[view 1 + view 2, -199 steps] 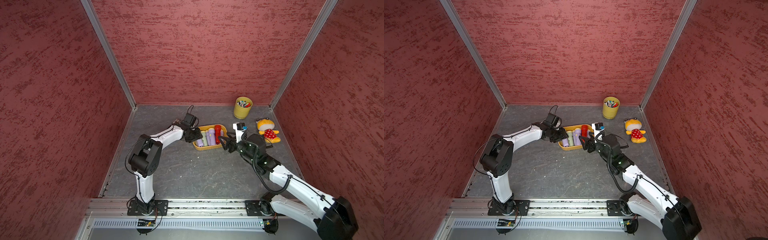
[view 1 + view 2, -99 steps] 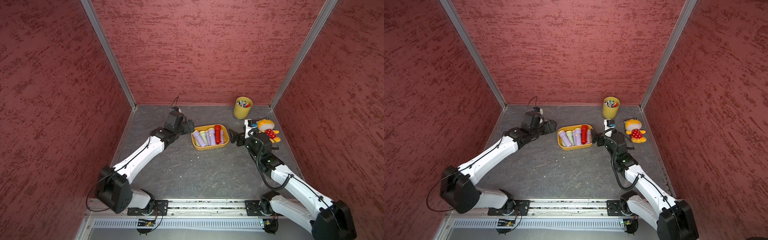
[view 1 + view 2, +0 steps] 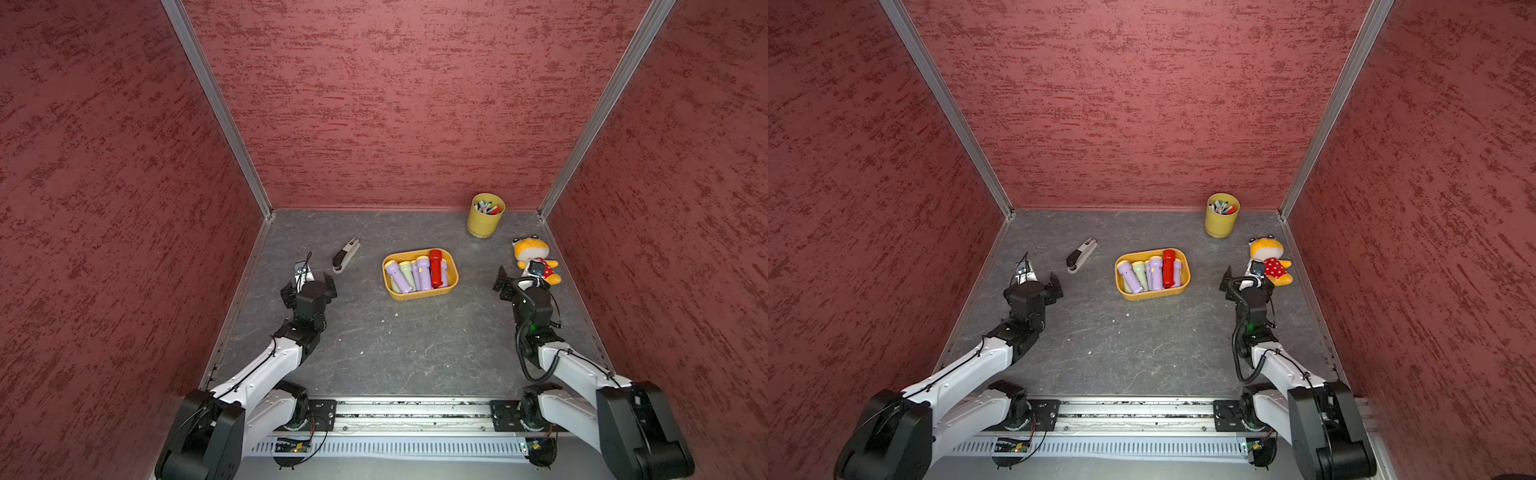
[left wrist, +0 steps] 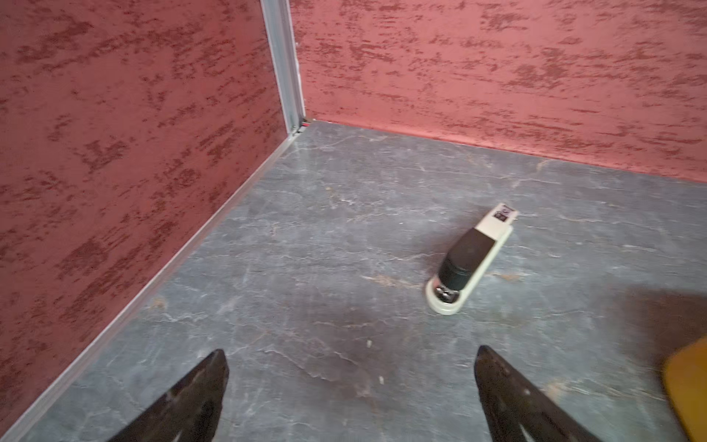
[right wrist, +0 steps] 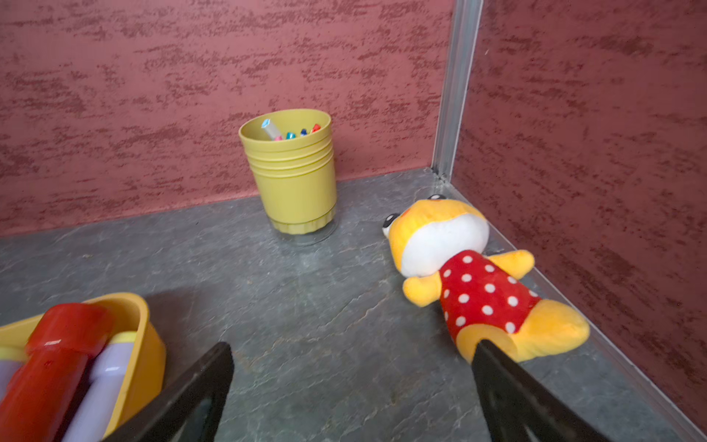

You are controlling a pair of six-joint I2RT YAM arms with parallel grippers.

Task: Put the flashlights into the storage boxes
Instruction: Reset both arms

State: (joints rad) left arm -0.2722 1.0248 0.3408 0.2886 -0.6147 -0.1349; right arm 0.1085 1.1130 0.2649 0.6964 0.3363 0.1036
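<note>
Mottled red walls (image 3: 374,104), metal corner posts (image 3: 219,108), grey, seemingly slate floor (image 3: 395,353)

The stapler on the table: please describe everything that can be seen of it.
The stapler looks like plastic: a cream-white base and body, a black cover over one half, and a small dark printed label at the other end. A bit of metal shows at the black end. It is closed and lies on its base on the grey table, to the left of the orange tray. Nothing touches it.
</note>
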